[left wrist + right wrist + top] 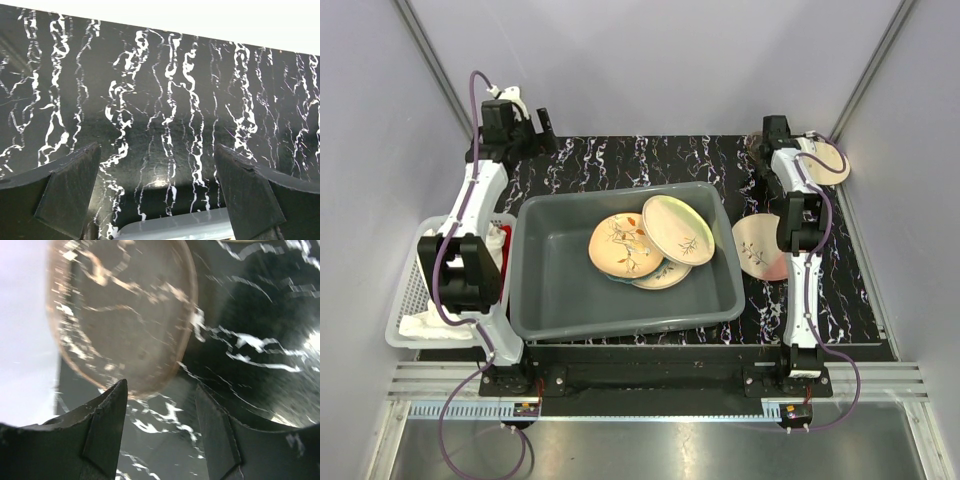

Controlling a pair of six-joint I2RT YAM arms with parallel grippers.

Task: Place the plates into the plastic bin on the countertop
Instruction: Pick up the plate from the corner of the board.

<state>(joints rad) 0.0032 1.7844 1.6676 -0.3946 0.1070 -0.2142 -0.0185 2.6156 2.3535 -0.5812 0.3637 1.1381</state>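
The plastic bin (545, 290) sits on the countertop (620, 160), with peach and cream plates (650, 245) overlapping inside it. A pinkish plate (757, 250) lies just right of the bin. Past the bin's far right corner the right arm (807, 270) bends down. The right gripper (161, 386) is parted and empty at the rim of a dark patterned plate (125, 315). Past the bin's far left corner the left arm (470, 210) reaches out, and the left gripper (156, 146) is spread wide above the countertop.

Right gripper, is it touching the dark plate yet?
Cannot tell. In the right wrist view the open right gripper sits at the near rim of the dark plate, but blur hides any contact or gap.
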